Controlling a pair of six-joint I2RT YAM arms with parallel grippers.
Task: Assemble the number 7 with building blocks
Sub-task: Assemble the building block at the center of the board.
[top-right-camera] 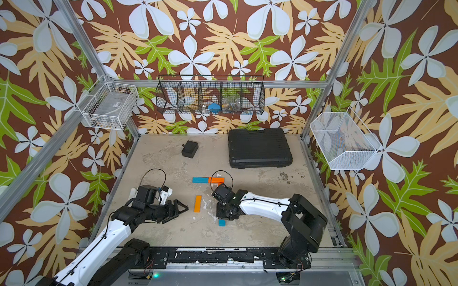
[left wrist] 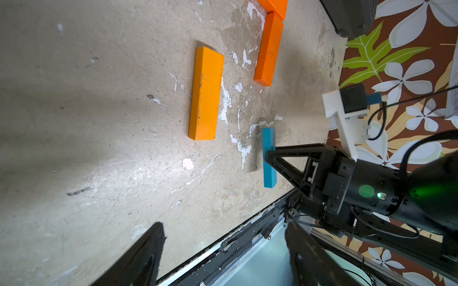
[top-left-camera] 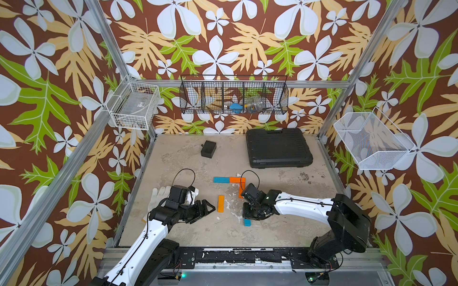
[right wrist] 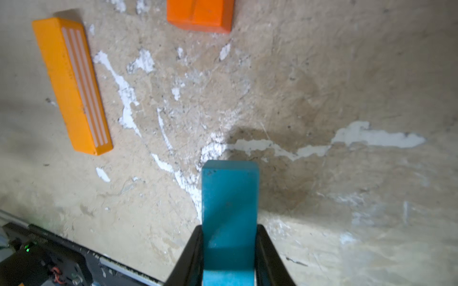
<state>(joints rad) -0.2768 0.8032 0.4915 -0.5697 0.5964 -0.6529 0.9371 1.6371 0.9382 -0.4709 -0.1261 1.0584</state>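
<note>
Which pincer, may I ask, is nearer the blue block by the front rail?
Right: the right pincer is shut on the blue block; the left pincer stands open past the loose orange block.

Counter [top-left-camera: 178, 158]: passage stood open between small black box [top-left-camera: 208, 149] and large black case [top-left-camera: 278, 148]; loose orange block [top-left-camera: 220, 203] obstructed centre.

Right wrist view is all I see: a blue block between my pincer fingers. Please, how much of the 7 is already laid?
Observer: Top bar: a second blue block and an orange block, end to end.
Operator: Is there a stem for my held blue block?
Observer: One orange stem block goes down from the bar's orange end.
Operator: The other arm?
Observer: The left pincer is open, empty, beside the loose orange block.
</note>
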